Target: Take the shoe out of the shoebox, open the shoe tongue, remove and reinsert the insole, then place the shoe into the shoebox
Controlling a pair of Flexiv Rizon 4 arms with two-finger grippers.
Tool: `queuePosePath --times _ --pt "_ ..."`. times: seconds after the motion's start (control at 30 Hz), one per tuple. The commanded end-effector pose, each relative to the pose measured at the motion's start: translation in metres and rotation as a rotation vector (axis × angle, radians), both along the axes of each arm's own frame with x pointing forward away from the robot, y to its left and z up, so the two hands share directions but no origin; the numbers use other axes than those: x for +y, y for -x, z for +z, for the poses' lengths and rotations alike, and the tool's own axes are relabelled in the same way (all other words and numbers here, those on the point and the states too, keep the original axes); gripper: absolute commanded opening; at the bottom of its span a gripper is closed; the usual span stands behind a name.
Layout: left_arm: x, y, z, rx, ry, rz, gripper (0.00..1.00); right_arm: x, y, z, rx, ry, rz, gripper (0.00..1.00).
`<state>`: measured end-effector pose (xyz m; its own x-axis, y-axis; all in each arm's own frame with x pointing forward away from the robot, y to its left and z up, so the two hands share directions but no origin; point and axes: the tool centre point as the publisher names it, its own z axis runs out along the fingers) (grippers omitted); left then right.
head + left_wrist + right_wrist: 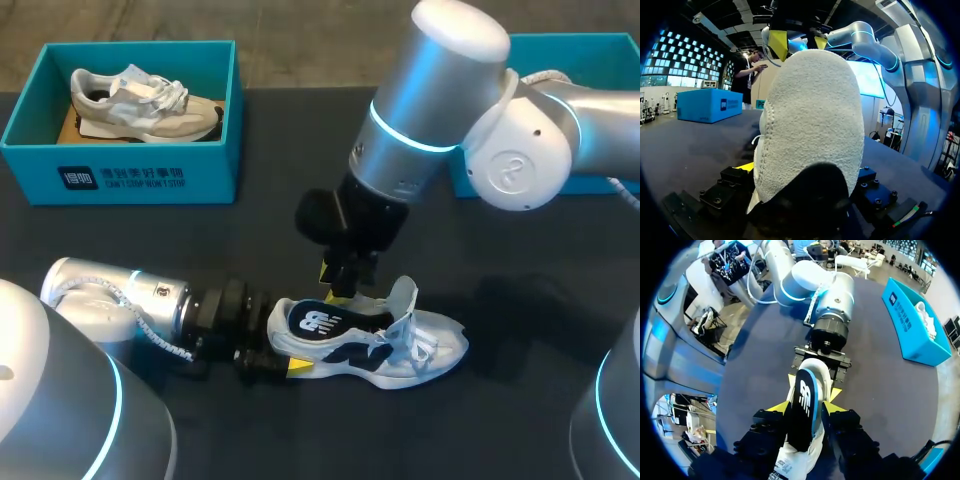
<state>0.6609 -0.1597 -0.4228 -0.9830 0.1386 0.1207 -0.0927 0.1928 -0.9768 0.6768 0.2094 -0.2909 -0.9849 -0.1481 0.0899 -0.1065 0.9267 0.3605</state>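
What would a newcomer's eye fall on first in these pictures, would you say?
Most likely the white shoe in the middle of the dark table, its heel clamped by the left hand, which comes in low from the side. The right hand hangs straight above the shoe's opening, over the dark insole with its white logo. At the table's far left stands a teal shoebox with a second pale shoe inside.
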Motion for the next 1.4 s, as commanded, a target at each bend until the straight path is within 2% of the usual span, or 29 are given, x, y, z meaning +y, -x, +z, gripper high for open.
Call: queuePosePath --times 0.03,0.17,0.37,0.63,0.9,1.3,1.4 --pt "0.000 -0.001 -0.003 0.001 -0.002 0.003 0.00 0.000 0.001 -0.001 -0.002 0.000 0.000 0.38" --pt "0.000 -0.001 -0.003 0.001 -0.002 0.003 0.00 0.004 -0.003 -0.008 0.014 0.004 0.012 0.42" --pt "0.000 -0.001 -0.003 0.001 -0.002 0.003 0.00 0.006 -0.010 -0.011 0.049 0.013 0.029 0.44" --pt "0.000 -0.001 -0.003 0.001 -0.002 0.003 0.00 0.010 -0.018 -0.024 0.138 -0.002 0.079 0.40" --pt "0.000 -0.001 -0.003 0.001 -0.002 0.003 0.00 0.008 -0.017 -0.040 0.193 0.016 0.088 0.39" --pt "0.000 -0.001 -0.003 0.001 -0.002 0.003 0.00 0.007 -0.009 -0.050 0.239 0.036 0.098 0.27" --pt "0.000 -0.001 -0.003 0.001 -0.002 0.003 0.00 0.008 -0.007 -0.051 0.248 0.037 0.110 0.18"
